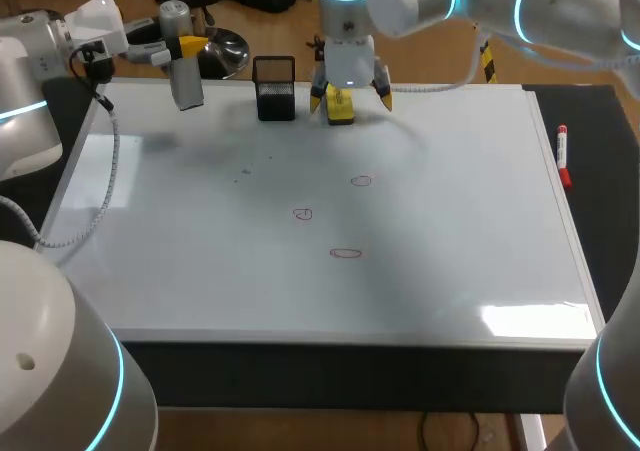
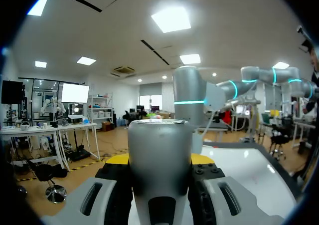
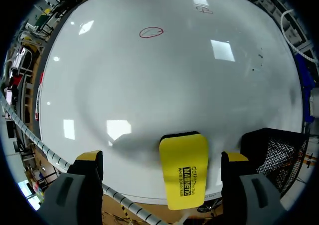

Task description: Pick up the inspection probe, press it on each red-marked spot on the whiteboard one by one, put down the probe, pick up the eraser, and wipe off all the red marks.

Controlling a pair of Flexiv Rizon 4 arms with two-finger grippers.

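My left gripper [image 1: 188, 49] is shut on the grey cylindrical probe [image 1: 187, 86] and holds it upright above the whiteboard's [image 1: 450, 231] far left corner. In the left wrist view the probe [image 2: 159, 155] fills the gap between the fingers. Three red marks [image 1: 361, 181] [image 1: 303, 213] [image 1: 345, 253] sit mid-board. The yellow eraser [image 1: 340, 107] lies at the far edge, and my right gripper [image 1: 347, 93] stands open over it. In the right wrist view the eraser [image 3: 184, 177] lies between the spread fingers [image 3: 89, 157], touching neither. Three red marks show ahead.
A black mesh cup [image 1: 275, 89] stands just left of the eraser, close beside my right gripper [image 3: 162, 157] in the right wrist view, mesh cup [image 3: 274, 152]. A red marker [image 1: 563, 156] lies off the board's right edge. Faint grey specks dot the board's left half.
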